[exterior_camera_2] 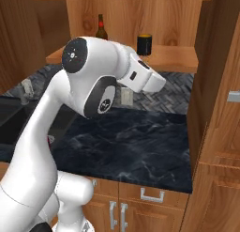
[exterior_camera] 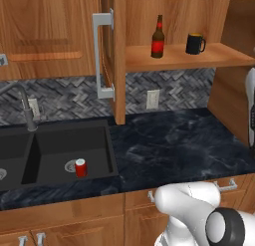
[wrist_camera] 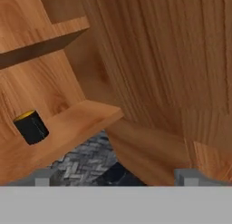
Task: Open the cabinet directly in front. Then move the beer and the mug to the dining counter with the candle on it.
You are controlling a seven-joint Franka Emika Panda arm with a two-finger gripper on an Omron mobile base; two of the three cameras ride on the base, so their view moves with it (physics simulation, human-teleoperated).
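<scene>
The cabinet (exterior_camera: 174, 58) stands open, with both doors swung out. On its lower shelf the beer (exterior_camera: 158, 38), a dark bottle with a red label, stands upright to the left of the black mug (exterior_camera: 194, 43). The beer (exterior_camera_2: 101, 31) and the mug (exterior_camera_2: 144, 44) also appear behind my arm in the right base view. My gripper (wrist_camera: 115, 177) is open with nothing between its fingertips (wrist_camera: 43, 177). It is beside the inner face of the right door, well short of the mug (wrist_camera: 31, 126). The dining counter and the candle are out of view.
The left door's silver bar handle (exterior_camera: 102, 56) juts out over the black sink. The right door (exterior_camera: 231, 100) stands open close to my hand. A black sink (exterior_camera: 55, 150) with a faucet (exterior_camera: 27, 108) holds a red can (exterior_camera: 80, 168).
</scene>
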